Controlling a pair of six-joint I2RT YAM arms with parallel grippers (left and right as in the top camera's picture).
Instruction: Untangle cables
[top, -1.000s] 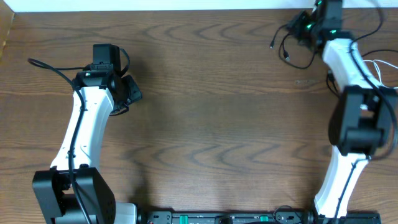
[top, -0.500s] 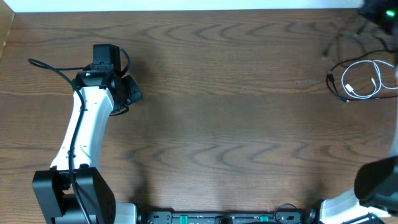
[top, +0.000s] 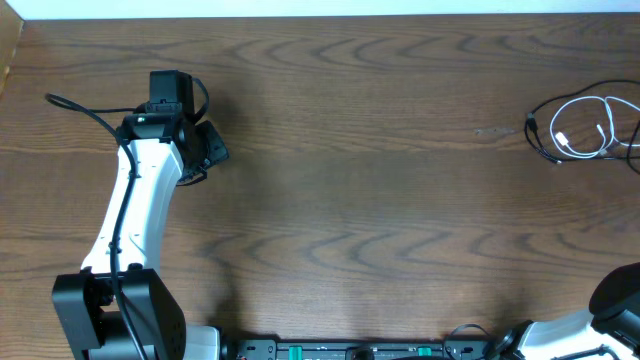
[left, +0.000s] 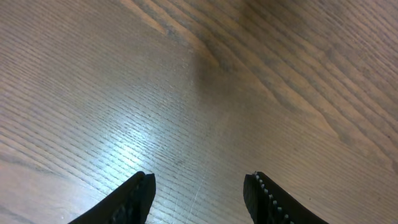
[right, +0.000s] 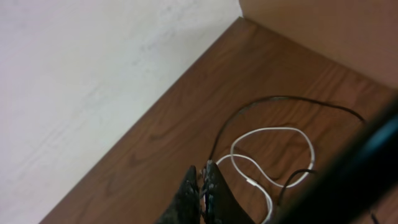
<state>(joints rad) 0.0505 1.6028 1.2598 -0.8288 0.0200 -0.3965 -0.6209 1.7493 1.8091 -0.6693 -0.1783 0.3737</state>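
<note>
A white cable (top: 582, 101) and a thin black cable (top: 533, 130) lie looped together at the table's far right edge. In the right wrist view the white cable (right: 273, 129) coils on the wood, and a black cable (right: 249, 112) arcs from my right gripper (right: 203, 169). Its jaws are shut, with the black cable's end seeming to run between the tips. That gripper is out of the overhead view. My left gripper (top: 212, 150) is open and empty over bare wood at the far left, its fingers (left: 199, 183) spread apart.
The table's back edge meets a white surface (right: 93, 74). A tan panel (right: 323, 25) stands at the table's corner. My right arm's base (top: 620, 300) shows at the bottom right. A thick black arm cable (top: 80, 108) trails left of my left arm.
My right arm has swung from the back right out of the overhead view, dragging the black cable right. The white and black cables now show at the right edge. The left arm has not moved.
</note>
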